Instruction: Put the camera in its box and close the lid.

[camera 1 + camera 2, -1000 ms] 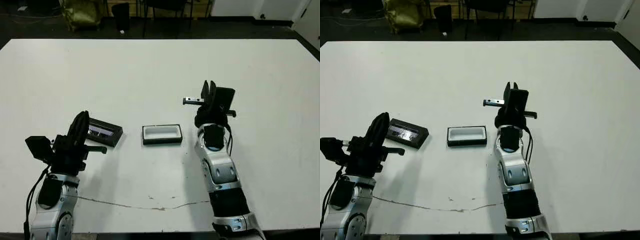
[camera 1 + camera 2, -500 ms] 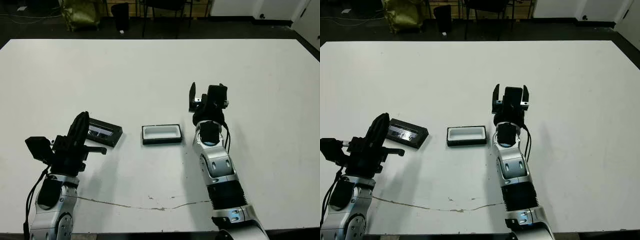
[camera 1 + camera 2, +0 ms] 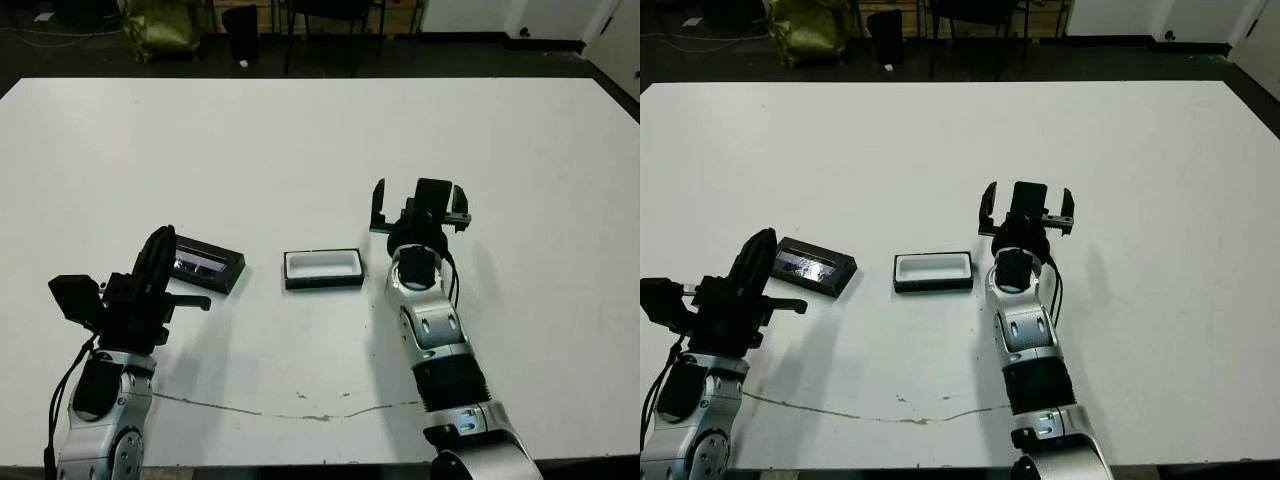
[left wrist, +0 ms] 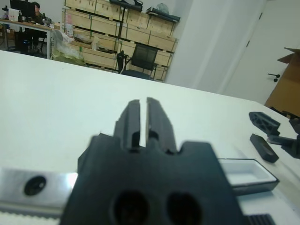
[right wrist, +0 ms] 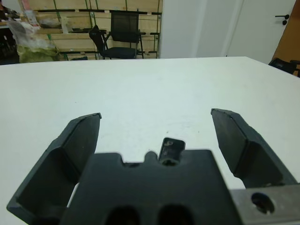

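Note:
The box (image 3: 323, 283) stands mid-table, its white lining bare; its wall (image 4: 253, 185) also shows in the left wrist view. The lid (image 3: 208, 265), black with a glossy strip, lies to its left. My left gripper (image 3: 163, 245) is shut on nothing just short of the lid, fingers (image 4: 158, 117) nearly touching. My right gripper (image 3: 419, 203) hovers to the right of the box and slightly beyond it, open wide with nothing between its fingers (image 5: 84, 136). A slim black bar on the table under this gripper looks like the camera (image 4: 262, 148).
The white table (image 3: 300, 140) stretches far beyond and to both sides. A thin dark crack line (image 3: 300, 412) runs near the front edge. Chairs (image 5: 124, 33) and shelving stand past the far edge. A person (image 4: 35, 7) sits far off.
My right wrist has rolled round, so its two fingers now stand side by side and spread wide. The left arm, box and lid have not moved.

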Controlling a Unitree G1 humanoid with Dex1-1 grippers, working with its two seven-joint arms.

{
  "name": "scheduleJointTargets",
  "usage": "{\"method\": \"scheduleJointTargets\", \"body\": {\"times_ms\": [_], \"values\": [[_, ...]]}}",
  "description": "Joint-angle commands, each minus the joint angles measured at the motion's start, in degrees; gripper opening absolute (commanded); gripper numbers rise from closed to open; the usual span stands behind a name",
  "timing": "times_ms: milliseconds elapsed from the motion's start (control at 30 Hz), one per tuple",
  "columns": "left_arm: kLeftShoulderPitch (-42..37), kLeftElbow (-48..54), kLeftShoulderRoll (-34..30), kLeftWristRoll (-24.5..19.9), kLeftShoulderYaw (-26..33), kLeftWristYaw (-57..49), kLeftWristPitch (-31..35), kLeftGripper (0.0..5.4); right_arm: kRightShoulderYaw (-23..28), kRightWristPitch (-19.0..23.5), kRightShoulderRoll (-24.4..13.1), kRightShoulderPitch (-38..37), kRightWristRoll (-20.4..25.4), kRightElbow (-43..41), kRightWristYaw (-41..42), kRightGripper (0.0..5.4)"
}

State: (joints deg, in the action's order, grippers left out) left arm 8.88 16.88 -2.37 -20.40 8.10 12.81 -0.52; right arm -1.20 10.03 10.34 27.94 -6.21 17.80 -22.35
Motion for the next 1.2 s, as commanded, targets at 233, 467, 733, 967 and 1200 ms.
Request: {"method": "scheduleJointTargets", "body": {"times_ms": [233, 467, 733, 967, 1200], "values": [[1.6, 0.1, -0.8, 0.6, 0.2, -0.6, 1.3, 0.00, -1.1, -1.5, 1.8, 0.8, -1.9, 6.0, -3.8, 5.38], [2.1, -0.3, -0.9, 1.0, 0.4, -0.4, 0.7, 0.00, -1.1, -0.7, 2.4, 0.6, -1.6, 8.0, -4.7, 5.38], [2.2, -0.6, -0.6, 0.4, 0.4, 0.2, 0.6, 0.00, -0.6, -3.6, 4.0, -0.5, 0.3, 10.1, -6.6, 5.38], [2.3, -1.2, -0.8, 0.5, 0.5, 0.5, 0.0, 0.00, -0.7, -3.9, 4.4, -1.3, 2.1, 10.5, -6.9, 5.38], [2.4, -1.0, -1.2, 0.4, 0.6, 0.4, 0.9, 0.00, -0.5, -4.9, 4.7, -2.5, 3.2, 10.9, -7.1, 5.38]]}}
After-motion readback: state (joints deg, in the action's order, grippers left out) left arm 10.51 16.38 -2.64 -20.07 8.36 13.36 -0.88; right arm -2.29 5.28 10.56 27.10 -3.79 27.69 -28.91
